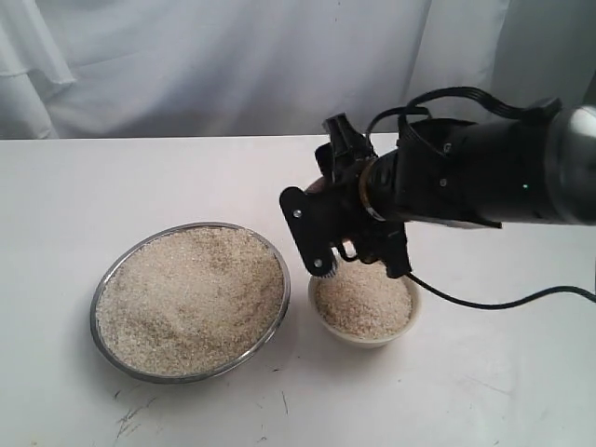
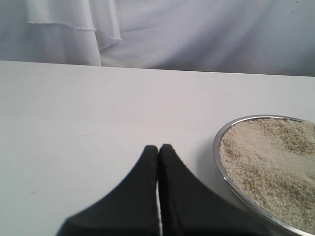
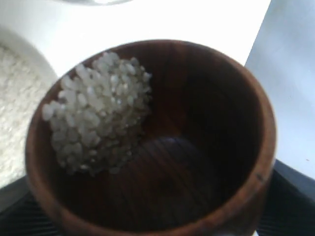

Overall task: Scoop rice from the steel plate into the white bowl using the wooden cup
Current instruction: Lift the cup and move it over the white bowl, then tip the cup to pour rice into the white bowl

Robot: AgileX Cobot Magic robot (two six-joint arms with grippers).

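While I look across the near side of the table (image 1: 484, 391), the steel plate (image 1: 94, 317) sits at the left, heaped with rice (image 1: 186, 298). The white bowl (image 1: 368, 341) stands just right of it, also filled with grains. My left gripper (image 2: 158, 151) is over bare table left of the plate, jaws pressed together on nothing. Above the bowl's far rim, my right gripper (image 1: 358, 250) clamps the tilted wooden cup (image 3: 206, 128), which has a clump of rice inside. A white curtain (image 1: 233, 65) hangs farthest back.
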